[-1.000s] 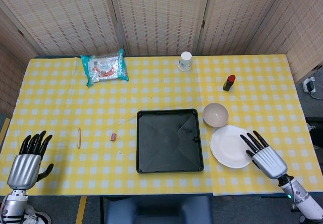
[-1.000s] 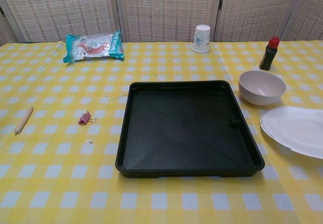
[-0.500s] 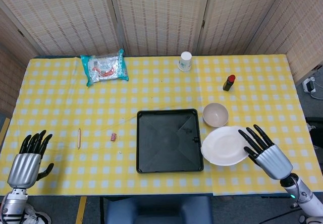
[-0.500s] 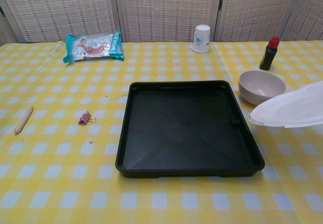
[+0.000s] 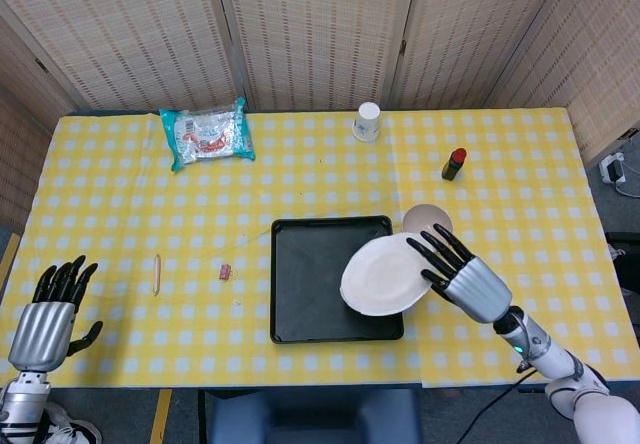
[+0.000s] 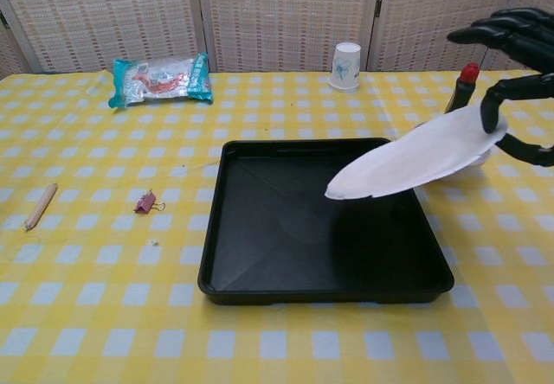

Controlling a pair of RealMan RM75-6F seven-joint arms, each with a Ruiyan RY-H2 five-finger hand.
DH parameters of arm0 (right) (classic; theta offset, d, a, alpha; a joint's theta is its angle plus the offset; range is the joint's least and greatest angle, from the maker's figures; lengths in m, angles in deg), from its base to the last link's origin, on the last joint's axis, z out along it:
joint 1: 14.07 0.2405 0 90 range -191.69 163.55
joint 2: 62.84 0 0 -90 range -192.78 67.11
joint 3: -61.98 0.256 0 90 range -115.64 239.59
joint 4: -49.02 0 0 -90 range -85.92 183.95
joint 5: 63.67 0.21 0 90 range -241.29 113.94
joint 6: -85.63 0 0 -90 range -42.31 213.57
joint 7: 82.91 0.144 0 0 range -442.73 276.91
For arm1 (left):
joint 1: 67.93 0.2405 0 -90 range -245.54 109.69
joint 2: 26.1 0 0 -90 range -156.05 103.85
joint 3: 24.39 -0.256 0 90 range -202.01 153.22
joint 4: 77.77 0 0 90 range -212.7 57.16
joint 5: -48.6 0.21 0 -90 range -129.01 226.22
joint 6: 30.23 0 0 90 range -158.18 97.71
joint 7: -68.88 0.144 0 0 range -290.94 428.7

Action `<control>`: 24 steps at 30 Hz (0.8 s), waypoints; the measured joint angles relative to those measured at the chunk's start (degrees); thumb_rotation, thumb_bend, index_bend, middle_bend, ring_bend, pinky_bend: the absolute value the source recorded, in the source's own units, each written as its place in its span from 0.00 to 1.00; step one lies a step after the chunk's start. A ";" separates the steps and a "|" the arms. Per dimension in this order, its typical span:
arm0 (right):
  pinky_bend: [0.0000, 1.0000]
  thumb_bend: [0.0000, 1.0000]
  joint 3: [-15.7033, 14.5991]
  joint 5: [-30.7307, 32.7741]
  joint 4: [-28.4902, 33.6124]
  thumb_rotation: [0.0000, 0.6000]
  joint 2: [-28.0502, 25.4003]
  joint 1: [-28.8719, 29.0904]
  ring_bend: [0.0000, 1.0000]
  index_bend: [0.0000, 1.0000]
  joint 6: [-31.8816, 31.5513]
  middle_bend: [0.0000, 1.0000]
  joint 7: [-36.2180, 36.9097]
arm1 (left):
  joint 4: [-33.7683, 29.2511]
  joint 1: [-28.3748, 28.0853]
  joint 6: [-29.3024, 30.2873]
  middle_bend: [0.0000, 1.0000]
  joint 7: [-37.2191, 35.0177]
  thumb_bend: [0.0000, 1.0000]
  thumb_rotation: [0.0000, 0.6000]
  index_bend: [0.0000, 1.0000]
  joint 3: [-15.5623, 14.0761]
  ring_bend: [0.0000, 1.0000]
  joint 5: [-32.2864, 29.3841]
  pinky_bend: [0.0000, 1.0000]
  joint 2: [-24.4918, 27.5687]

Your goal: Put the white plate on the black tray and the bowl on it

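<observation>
Black tray is the landmark. Far left of it, at the worktop's near corner, the left hand hovers with fingers apart, holding nothing. Above the tray's right half hangs the plate, tilted, lower edge toward the tray's middle. The right hand pinches its right rim; the bowl sits just right of the tray's far corner, mostly hidden.

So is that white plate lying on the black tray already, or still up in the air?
Still in the air. The right hand holds the white plate tilted above the black tray, its lower edge clear of it.
</observation>
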 measured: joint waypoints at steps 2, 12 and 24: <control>0.00 0.47 -0.01 -0.35 0.14 1.00 1.96 1.74 0.04 0.69 2.30 0.09 -0.04 | -0.06 0.10 0.23 0.00 -0.42 0.32 1.00 0.00 0.02 0.05 0.06 0.04 0.26; 0.00 0.47 -0.97 -1.55 -3.52 1.00 9.63 6.13 0.04 0.69 10.29 0.09 -0.51 | -0.32 0.34 0.92 0.00 -2.03 0.32 1.00 0.00 -0.08 0.05 0.81 0.04 1.13; 0.00 0.47 -0.69 0.50 -2.63 1.00 9.93 7.13 0.00 0.07 18.08 0.00 -3.84 | -0.24 0.44 1.15 0.00 -2.51 0.32 1.00 0.00 -0.10 0.05 1.05 0.04 1.32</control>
